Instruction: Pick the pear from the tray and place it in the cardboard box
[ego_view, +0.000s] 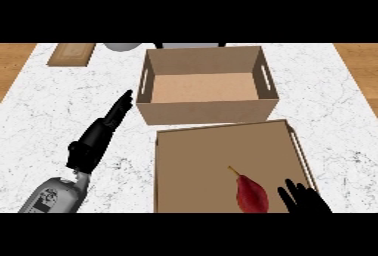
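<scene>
One pear (252, 194) lies on tray (207, 155), right robot hand (306, 200) seemingly beside.

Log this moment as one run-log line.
stage: pre-grasp | pear: on tray, ungrasped | right hand: open, beside pear, apart | left hand: open, over counter | cardboard box: no pear inside

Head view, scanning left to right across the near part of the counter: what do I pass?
left robot hand → pear → right robot hand
</scene>
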